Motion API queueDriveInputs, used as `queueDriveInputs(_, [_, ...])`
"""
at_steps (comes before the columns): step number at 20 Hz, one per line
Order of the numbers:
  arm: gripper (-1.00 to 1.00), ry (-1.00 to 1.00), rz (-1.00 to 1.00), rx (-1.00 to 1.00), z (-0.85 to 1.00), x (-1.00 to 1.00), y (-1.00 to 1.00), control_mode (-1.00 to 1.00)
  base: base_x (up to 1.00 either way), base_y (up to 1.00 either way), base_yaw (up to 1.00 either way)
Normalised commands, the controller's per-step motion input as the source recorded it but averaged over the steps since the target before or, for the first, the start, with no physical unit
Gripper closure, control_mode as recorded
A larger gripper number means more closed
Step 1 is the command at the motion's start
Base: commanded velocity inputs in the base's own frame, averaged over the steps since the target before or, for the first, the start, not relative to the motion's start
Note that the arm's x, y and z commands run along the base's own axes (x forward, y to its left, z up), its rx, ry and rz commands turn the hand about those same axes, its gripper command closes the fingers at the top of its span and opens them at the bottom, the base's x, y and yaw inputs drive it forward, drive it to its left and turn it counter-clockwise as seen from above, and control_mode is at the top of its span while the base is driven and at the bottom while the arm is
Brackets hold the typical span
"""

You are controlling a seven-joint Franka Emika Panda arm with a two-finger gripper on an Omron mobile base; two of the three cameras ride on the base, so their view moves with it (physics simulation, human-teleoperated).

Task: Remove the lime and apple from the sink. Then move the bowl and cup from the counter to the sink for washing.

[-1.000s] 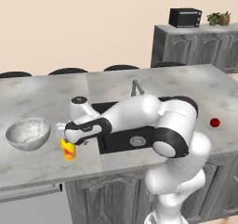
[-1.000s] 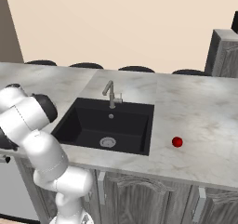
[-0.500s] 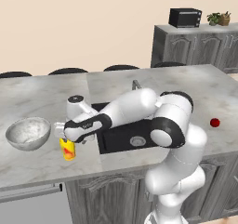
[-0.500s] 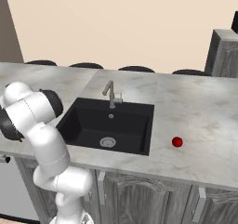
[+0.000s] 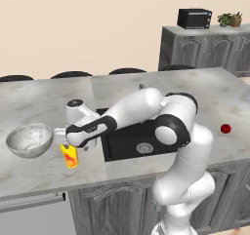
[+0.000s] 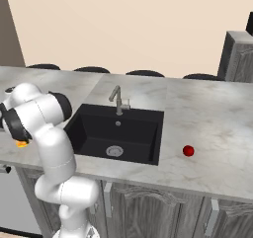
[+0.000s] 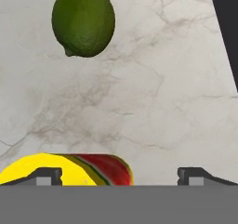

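Yellow cup (image 5: 71,155) with red-orange mark stands upright on the marble counter (image 5: 34,170) between the bowl (image 5: 29,139) and the sink (image 5: 139,140), gripper (image 5: 68,142) right above its rim, jaws spread wide, nothing clamped. Hand view: cup (image 7: 69,169) at the bottom edge near one fingertip (image 7: 44,175), lime (image 7: 83,21) lying on the counter well beyond it. Apple (image 6: 188,150) sits on the counter on the sink's other side; black sink (image 6: 116,133) has just its drain and faucet (image 6: 117,99).
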Motion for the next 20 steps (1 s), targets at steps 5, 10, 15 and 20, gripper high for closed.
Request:
queueDriveInputs(5, [-1.00,0.05,-0.03,-0.02,-0.15,-0.03,0.03,-1.00,0.00,0.00,0.00])
queueDriveInputs(10, [-1.00,0.01,-0.05,-0.02,-0.19,-0.13,0.00,-1.00,0.00,0.00,0.00])
queueDriveInputs(15, [1.00,0.00,-0.07,-0.02,-0.21,-0.21,0.00,-1.00,0.00,0.00,0.00])
queueDriveInputs(20, [1.00,0.00,-0.08,0.00,-0.18,-0.22,-0.01,-1.00,0.00,0.00,0.00])
